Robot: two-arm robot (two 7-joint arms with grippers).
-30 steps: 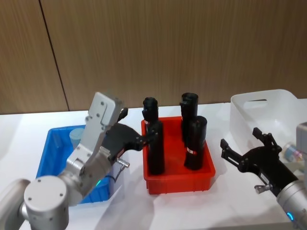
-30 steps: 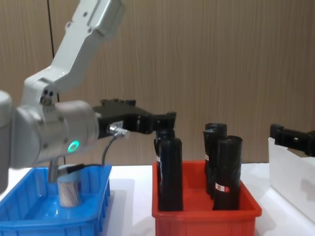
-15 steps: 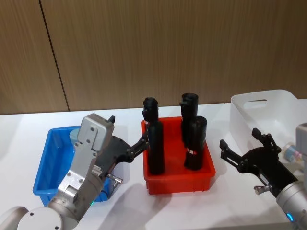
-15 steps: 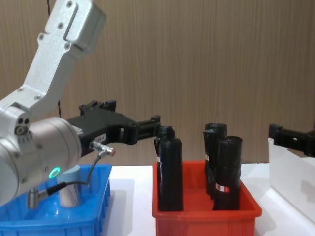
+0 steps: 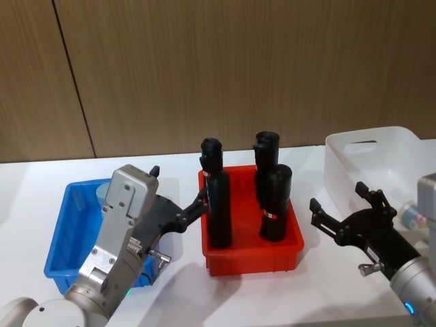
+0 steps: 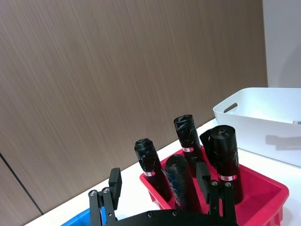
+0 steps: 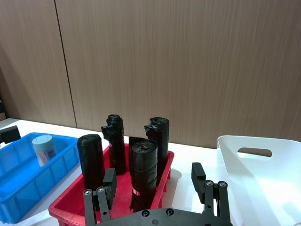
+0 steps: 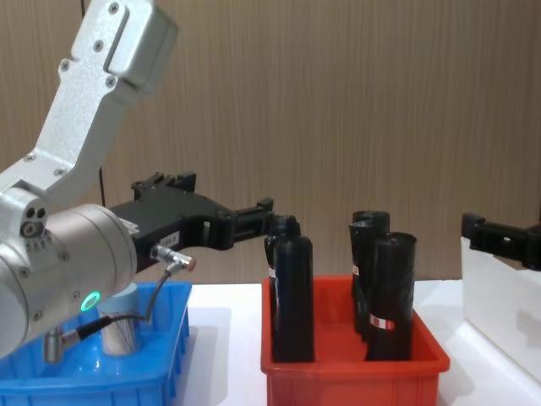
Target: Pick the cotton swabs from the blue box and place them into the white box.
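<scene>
We see a glossy red bin point(image 5: 253, 259) on a white table point(image 5: 194, 296). It holds tall black wrapped rolls point(image 5: 219, 204) with red-and-white labels, their writing too small to read. Left of the red bin, the blue box point(image 5: 60, 235) holds a clear, pale-lidded jar of cotton swabs point(image 7: 43, 149). The left gripper point(image 6: 158, 181) hangs over that box beside the red bin, fingers spread wide and empty. Right of the red bin, the right gripper point(image 7: 153, 178) is likewise spread and empty before the white box point(image 5: 349, 163).
</scene>
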